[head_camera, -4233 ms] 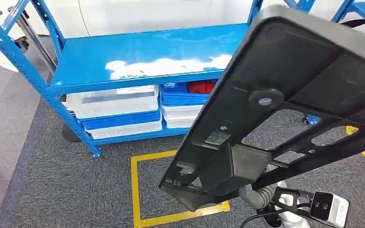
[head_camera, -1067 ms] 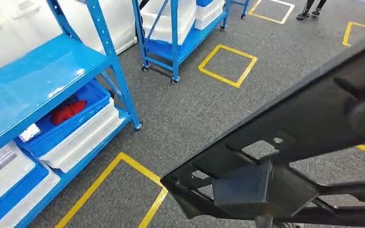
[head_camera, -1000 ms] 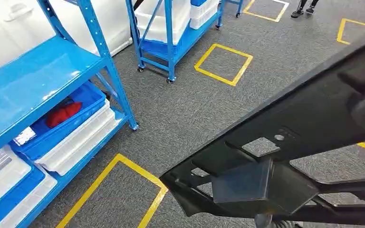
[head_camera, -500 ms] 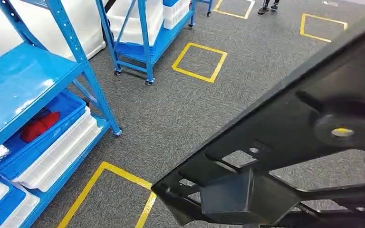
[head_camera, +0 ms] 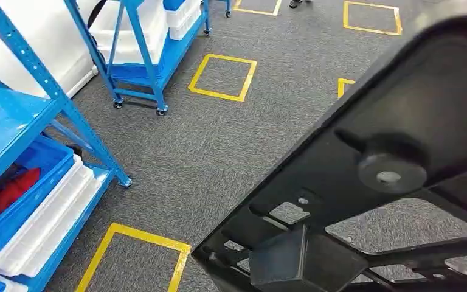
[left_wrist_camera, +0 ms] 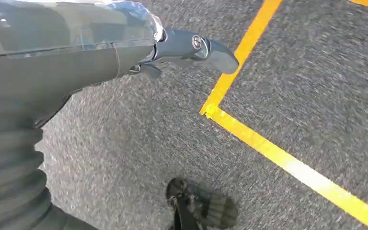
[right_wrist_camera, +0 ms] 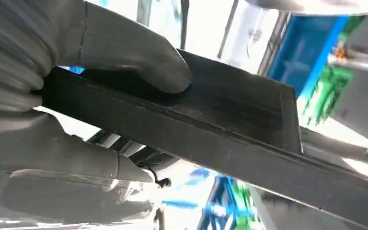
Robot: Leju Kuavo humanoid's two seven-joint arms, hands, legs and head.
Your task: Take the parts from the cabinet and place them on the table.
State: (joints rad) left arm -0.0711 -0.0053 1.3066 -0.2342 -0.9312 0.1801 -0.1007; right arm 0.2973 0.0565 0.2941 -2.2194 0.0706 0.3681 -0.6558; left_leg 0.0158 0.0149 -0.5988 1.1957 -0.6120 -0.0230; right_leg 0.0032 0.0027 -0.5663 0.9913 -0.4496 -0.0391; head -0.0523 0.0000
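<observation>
Carry leg: black plastic panel part (head_camera: 389,158) in right robot hand (right_wrist_camera: 52,96), desk not in frame.

Right robot hand is closed on the part's edge, thumb (right_wrist_camera: 139,57) pressed on top, fingers beneath; the part is held tilted, spanning the lower right of the head view above the grey carpet (head_camera: 231,140). Left robot hand (left_wrist_camera: 182,50) hangs over the floor holding nothing; fingers partly hidden, so cannot tell how far it is spread. Judgement: transport step, placement not yet done. To do it well: keep the grip firm near the edge, hold the long panel level, and swing it wide of the blue shelving (head_camera: 48,109) while turning. Count: one part, three blue racks (the farther two wheeled carts (head_camera: 140,55)), five yellow floor squares visible at least in part, one red item (head_camera: 12,188) in a blue bin.
</observation>
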